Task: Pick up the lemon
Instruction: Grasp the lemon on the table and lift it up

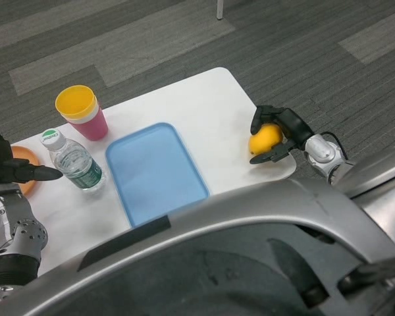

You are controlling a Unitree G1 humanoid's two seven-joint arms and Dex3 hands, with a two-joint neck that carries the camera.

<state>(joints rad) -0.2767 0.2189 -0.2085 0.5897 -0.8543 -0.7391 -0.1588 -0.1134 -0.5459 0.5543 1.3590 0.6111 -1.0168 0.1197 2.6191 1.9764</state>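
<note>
Now: right hand wrapped on the lemon

White table (184,105) fills the middle of the head view, grey striped carpet (118,39) behind it. Light blue tray (155,172) lies flat near the table centre, nothing in it. Clear water bottle (72,161) with a green-and-white cap stands left of the tray, just beside it. Stacked cups (82,113), yellow on top, white between, pink at the bottom, stand behind the bottle. Orange dish (25,170) peeks out at the far left edge, partly hidden. Left hand (6,164) sits there at the left edge, one finger pointing toward the bottle; hold state cannot tell. Right hand (280,135) is closed around the lemon (264,139), fingers over its top and under its front. Lemon is at the table's right edge, right of the tray; lifted or resting, cannot tell.
</note>
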